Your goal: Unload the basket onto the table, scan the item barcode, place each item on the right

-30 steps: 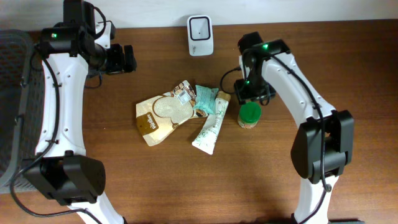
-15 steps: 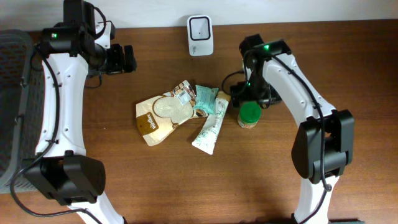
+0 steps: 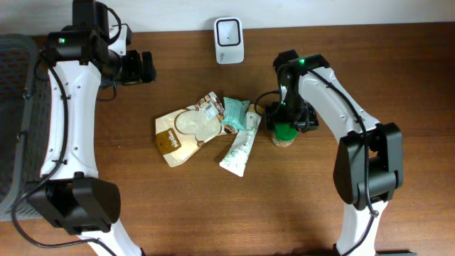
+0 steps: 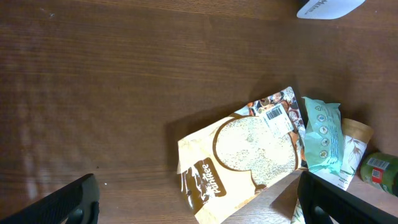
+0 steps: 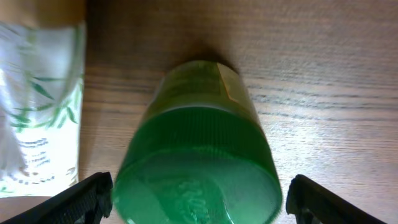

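Note:
A small jar with a green lid (image 3: 285, 134) stands upright right of the pile of packets. My right gripper (image 3: 287, 119) hangs straight over it. In the right wrist view the green lid (image 5: 198, 167) fills the space between the two black fingers (image 5: 92, 196), and my right gripper (image 5: 199, 200) is open around it, with a thin gap on the right side. The white scanner (image 3: 229, 40) stands at the table's back edge. My left gripper (image 3: 147, 66) is open in the air at the back left, holding nothing.
A brown-and-cream pouch (image 3: 186, 131) with a barcode label (image 4: 277, 116) lies left of the jar. A teal packet (image 3: 234, 114) and a white-green pouch (image 3: 240, 146) lie between them. A grey basket (image 3: 13, 107) is at the far left.
My right gripper has come down and forward over the green-lidded jar, and its jaws have opened wider. The left arm and the packets have not moved.

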`<action>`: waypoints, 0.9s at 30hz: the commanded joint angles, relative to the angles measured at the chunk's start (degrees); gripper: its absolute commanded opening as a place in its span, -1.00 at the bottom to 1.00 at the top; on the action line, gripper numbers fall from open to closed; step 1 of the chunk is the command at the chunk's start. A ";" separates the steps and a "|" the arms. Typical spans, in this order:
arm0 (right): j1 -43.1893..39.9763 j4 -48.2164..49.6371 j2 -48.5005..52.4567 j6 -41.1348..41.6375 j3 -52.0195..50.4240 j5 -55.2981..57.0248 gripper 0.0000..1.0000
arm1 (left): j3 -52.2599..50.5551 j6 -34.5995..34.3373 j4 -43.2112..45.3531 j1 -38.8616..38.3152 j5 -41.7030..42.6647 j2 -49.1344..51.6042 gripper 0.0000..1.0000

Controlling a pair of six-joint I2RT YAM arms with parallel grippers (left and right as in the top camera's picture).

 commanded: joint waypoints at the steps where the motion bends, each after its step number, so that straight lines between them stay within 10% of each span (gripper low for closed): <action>1: -0.39 1.51 -1.18 0.48 -2.05 -0.55 0.76 | 0.07 1.09 -0.09 0.20 0.59 0.13 0.98; 15: -0.39 2.25 -1.22 -18.01 1.25 -0.59 0.03 | 0.07 1.11 -0.09 0.20 0.59 0.13 0.98; 27: -0.39 -1.33 -1.22 -65.66 5.64 -2.21 0.21 | 0.07 1.11 -0.11 0.20 0.59 0.13 0.98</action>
